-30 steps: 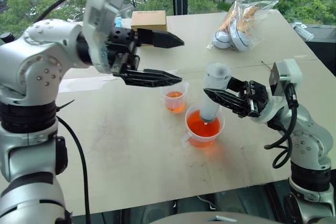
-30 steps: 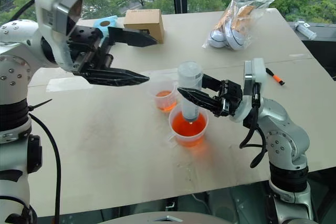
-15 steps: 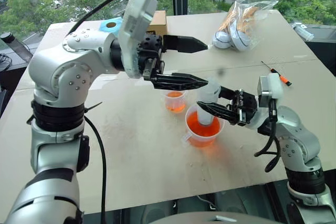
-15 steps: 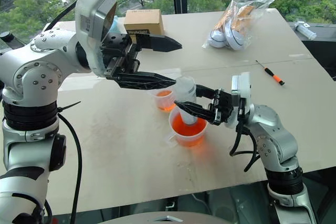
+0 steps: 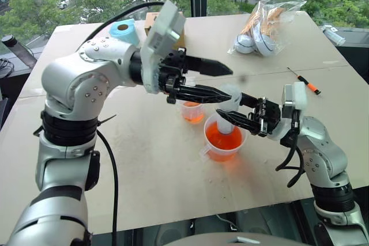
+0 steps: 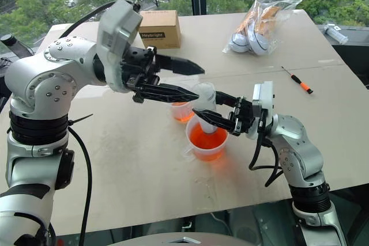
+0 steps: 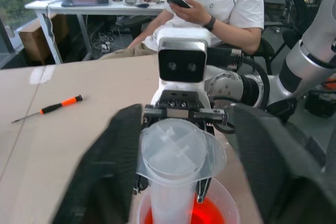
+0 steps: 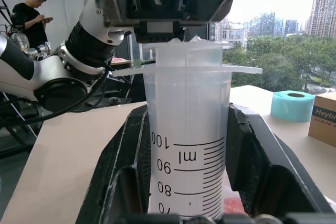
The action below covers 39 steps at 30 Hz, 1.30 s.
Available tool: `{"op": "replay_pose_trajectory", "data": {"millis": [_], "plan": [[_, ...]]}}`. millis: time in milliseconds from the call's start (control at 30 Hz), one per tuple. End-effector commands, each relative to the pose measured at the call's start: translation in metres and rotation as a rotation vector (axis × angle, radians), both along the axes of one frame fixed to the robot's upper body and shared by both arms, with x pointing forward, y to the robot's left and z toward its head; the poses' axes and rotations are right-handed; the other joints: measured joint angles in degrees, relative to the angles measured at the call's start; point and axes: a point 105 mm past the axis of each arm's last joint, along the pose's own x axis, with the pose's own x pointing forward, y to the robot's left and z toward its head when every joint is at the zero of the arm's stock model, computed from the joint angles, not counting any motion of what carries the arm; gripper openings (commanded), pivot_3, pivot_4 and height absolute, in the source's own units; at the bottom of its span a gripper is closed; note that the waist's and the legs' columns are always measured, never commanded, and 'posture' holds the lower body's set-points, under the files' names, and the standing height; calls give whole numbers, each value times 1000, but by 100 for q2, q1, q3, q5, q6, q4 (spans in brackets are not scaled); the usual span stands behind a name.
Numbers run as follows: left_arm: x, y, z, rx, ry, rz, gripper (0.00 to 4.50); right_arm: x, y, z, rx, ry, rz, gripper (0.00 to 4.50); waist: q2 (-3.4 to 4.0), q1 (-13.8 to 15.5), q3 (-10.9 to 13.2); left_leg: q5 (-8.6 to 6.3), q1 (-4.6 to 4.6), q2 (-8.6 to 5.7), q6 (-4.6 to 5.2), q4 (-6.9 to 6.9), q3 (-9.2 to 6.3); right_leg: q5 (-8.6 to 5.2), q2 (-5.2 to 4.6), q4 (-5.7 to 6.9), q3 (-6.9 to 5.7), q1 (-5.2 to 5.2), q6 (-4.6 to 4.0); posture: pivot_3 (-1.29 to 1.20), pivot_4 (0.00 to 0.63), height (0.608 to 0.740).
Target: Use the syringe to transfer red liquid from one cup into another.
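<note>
Right hand [image 6: 209, 116] clamped on syringe [image 6: 205, 108] standing in larger cup [image 6: 206, 140]; left hand [image 6: 193, 83] spread around plunger top; smaller cup [image 6: 181, 110] behind, screwdriver [image 6: 298, 80] well right.

The syringe [image 6: 206, 110] stands upright in the wider cup [image 6: 206, 140] on the tabletop [image 6: 144, 159]. The smaller cup [image 6: 181, 111] sits just behind-left of it. A box [image 6: 158, 27], a bag [image 6: 262, 18] and a screwdriver [image 6: 298, 80] lie farther back.

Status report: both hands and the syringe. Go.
Right hand shut on syringe barrel, tip down in large handled cup of red liquid. Left hand open, straddling plunger top. Nothing in the way.
</note>
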Motion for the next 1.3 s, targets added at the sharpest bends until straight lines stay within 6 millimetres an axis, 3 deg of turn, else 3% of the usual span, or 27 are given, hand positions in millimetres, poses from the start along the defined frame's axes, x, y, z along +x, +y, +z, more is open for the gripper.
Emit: {"op": "replay_pose_trajectory", "data": {"millis": [33, 767, 800, 833, 900, 1300], "plan": [[-3, 0, 0, 17, -58, -7, 2276, -7, 3, 11, 24, -52, 20, 1439, 0, 0, 0, 0, 0, 0, 0, 0, 0, 0, 0, 0, 0, 0, 0, 0, 150, 740], [10, -7, -12, 65, -102, 4, 2276, -9, 3, 8, 14, -60, 20, 1439, 0, 2, 0, 0, 0, 0, 0, 1, 0, 0, 0, 0, 0, 0, 0, 0, 150, 740], [11, -7, -11, 63, -103, 5, 1727, -8, 3, 8, 13, -60, 18, 1439, 0, 3, 0, 0, 0, 0, 0, 1, 0, 0, 0, 0, 0, 0, 0, 0, 150, 740], [11, -7, -11, 61, -103, 6, 1479, -8, 3, 7, 13, -59, 17, 1439, 0, 2, 0, 0, 0, 0, 0, 1, 0, 0, 0, 0, 0, 0, 0, 0, 150, 740], [11, -7, -10, 57, -108, 7, 1397, -8, 2, 6, 11, -57, 15, 1439, 0, 2, 0, 0, 0, 0, 0, 1, 0, 0, 0, -1, 0, 0, 0, 0, 150, 740], [9, -8, 24, 16, -215, 30, 1397, -12, 4, -11, 2, 11, 20, 1439, 0, 5, 0, 0, 0, 0, 0, 1, -1, 0, 0, 0, -1, 1, 0, 0, 150, 740]]}}
